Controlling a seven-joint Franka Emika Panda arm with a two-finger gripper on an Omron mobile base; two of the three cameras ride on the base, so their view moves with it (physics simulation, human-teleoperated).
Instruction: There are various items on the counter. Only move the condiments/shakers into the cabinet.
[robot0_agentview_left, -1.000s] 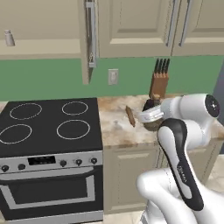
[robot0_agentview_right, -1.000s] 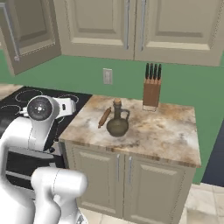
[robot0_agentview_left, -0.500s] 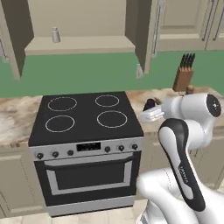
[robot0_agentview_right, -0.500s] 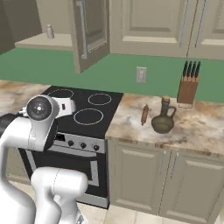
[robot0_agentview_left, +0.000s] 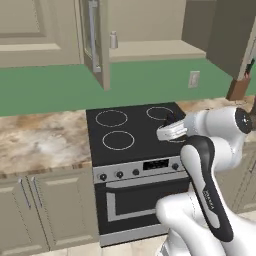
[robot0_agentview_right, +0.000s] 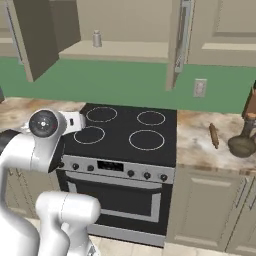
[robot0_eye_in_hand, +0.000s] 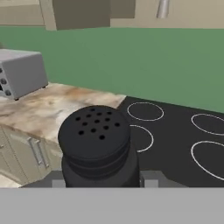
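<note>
While the arm hangs over the stove, the scene reads as follows.

End effector: the end effector (robot0_eye_in_hand: 99, 181) is closed on the black shaker (robot0_eye_in_hand: 97, 146), which sits between its jaws at the bottom centre of the hand view, with its perforated top facing up. In the left base view it sits right of centre, over the stovetop.

Grey shaker: the grey shaker (robot0_agentview_left: 113, 40) stands upright on the cabinet shelf (robot0_agentview_left: 155, 50), at top centre of the left base view and at upper left in the right base view.

Cabinet: the cabinet door (robot0_agentview_left: 94, 40) stands open, with its silver handle facing the camera.

Jug: the jug (robot0_agentview_right: 243, 144) rests on the counter (robot0_agentview_right: 197, 145) at the right edge of the right base view, partly cut off.

Rolling pin: the rolling pin (robot0_agentview_right: 214, 135) lies on the counter just left of the jug, apart from it.

Knife block: the knife block (robot0_agentview_left: 239, 87) is at the right edge of the left base view, against the green wall.

Stovetop: the stovetop (robot0_agentview_right: 130, 132) is black with four rings, centre frame in both base views.

Toaster: the toaster (robot0_eye_in_hand: 19, 72) is a grey box on the counter at the left of the hand view.
</note>
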